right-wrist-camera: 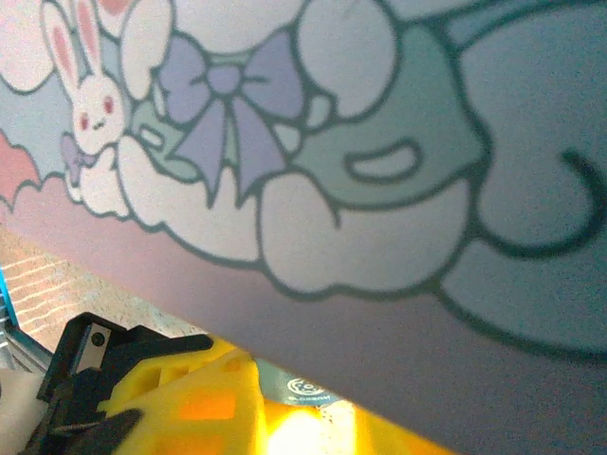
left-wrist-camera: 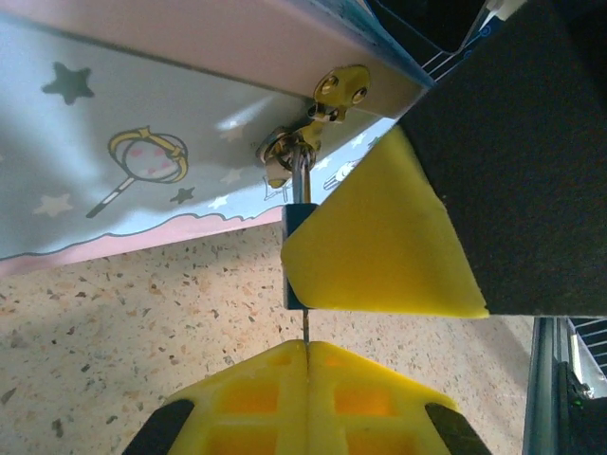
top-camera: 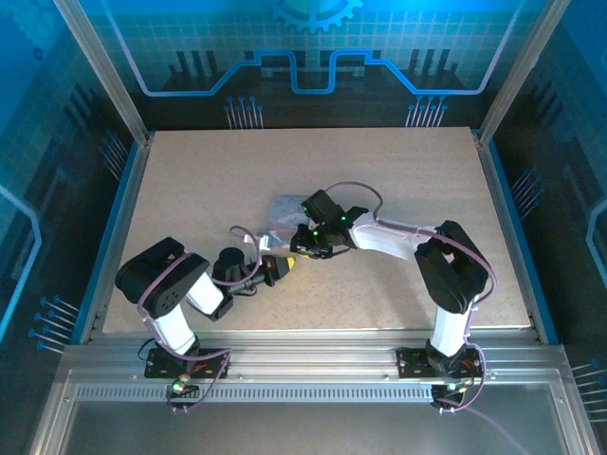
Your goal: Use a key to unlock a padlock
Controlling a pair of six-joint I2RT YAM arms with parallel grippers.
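**Key at the keyhole, the turn to come**

From above we see the pale tin box (top-camera: 282, 210) at the middle of the speckled table (top-camera: 190, 180). The left gripper (top-camera: 278, 269) reaches its near side and the right gripper (top-camera: 305, 248) sits just beside it, both crowding one spot.

The left wrist camera gives us the detail. The padlock (left-wrist-camera: 292, 220), a small blue block, hangs by its thin steel shackle (left-wrist-camera: 300, 180) from the brass hasp (left-wrist-camera: 340, 87) on the box's wall, which is printed with stars and a wand. The left gripper's ribbed yellow tips are pressed together on the key (left-wrist-camera: 305, 327), a thin metal sliver pointing up into the lock's underside. A smooth yellow finger (left-wrist-camera: 379, 246) of the right gripper covers much of the lock body.

The right wrist camera shows a glossy printed face of the box, with bunny and bow, above that gripper's own yellow tips. They stand a little apart.

We judge the key seated or nearly so. Next comes a twist about the key's axis, with the lock body steadied
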